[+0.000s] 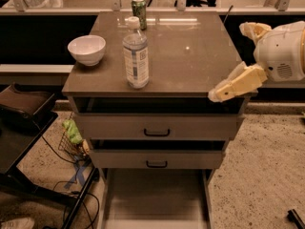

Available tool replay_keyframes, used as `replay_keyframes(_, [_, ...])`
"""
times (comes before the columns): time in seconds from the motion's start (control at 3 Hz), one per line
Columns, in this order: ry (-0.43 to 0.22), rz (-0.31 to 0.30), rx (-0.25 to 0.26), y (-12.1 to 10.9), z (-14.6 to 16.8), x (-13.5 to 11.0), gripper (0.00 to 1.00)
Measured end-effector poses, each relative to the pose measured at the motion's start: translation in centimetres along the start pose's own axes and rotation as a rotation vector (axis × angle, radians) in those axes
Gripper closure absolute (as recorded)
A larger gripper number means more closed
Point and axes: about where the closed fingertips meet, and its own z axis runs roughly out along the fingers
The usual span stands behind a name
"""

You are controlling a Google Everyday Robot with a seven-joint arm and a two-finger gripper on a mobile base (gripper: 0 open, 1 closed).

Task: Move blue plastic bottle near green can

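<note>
The blue plastic bottle, clear with a white cap and a pale label, stands upright near the front left of the brown cabinet top. The green can stands upright at the back edge, behind the bottle and well apart from it. My gripper, cream-coloured on a white arm, hangs at the cabinet's front right corner, pointing left. It is far to the right of the bottle and holds nothing.
A white bowl sits on the left of the top, beside the bottle. Two drawers are below. A black stand, a wire basket and cables lie at the left on the floor.
</note>
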Motion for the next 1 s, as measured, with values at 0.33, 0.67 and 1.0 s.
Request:
replay_keyframes(0.33, [0.001, 0.0, -0.001, 0.0, 0.0, 0.0, 0.0])
replay_keyframes(0.67, [-0.05, 0.05, -0.035, -0.3, 2.1, -0.4, 0.0])
replay_keyframes(1.0, [-0.157, 0.132, -0.084, -1.6, 6.8, -1.5, 0.0])
